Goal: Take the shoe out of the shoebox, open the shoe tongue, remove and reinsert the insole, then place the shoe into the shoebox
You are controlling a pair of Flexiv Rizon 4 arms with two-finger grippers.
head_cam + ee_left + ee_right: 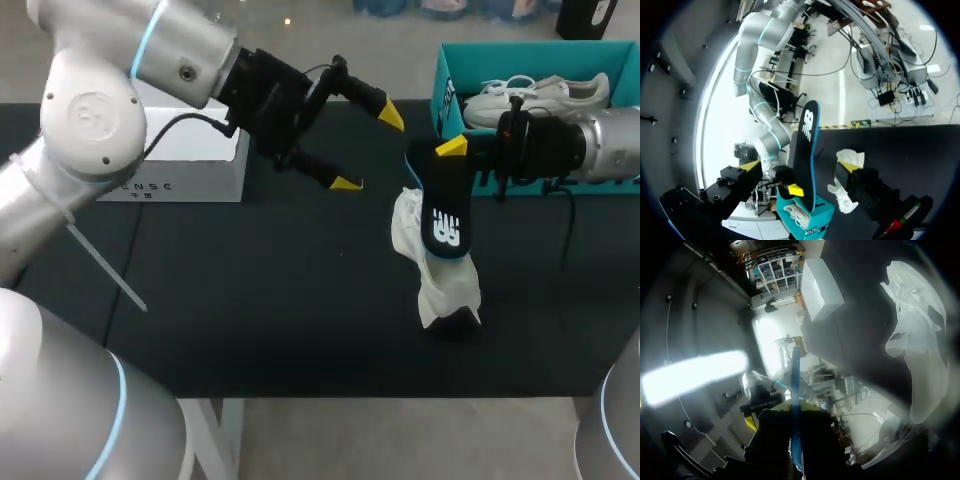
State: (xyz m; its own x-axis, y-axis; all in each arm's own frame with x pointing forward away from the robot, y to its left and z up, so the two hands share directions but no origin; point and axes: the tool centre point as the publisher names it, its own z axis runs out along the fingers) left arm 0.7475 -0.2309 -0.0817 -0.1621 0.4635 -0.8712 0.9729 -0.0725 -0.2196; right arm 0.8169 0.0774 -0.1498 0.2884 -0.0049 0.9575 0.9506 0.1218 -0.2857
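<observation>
My right gripper [450, 148] is shut on the back end of a black insole [446, 215] with a blue edge, which is held roughly level above the table. Just below and in front of the insole, a white shoe [440, 275] lies on the black table. My left gripper [368, 150] hangs open a short way left of the insole, touching nothing. In the left wrist view the insole [807, 145] is ahead of my open left gripper [804, 167], with the shoe [847, 172] beside it. In the right wrist view the insole [795, 375] shows edge-on in my right gripper [792, 410], the shoe [915, 340] lying beyond.
A teal shoebox [450, 75] stands at the back right with a second white shoe [540, 95] inside. A white box [190, 165] sits at the back left, under my left arm. The black table [250, 300] stops short of the front edge of the head view.
</observation>
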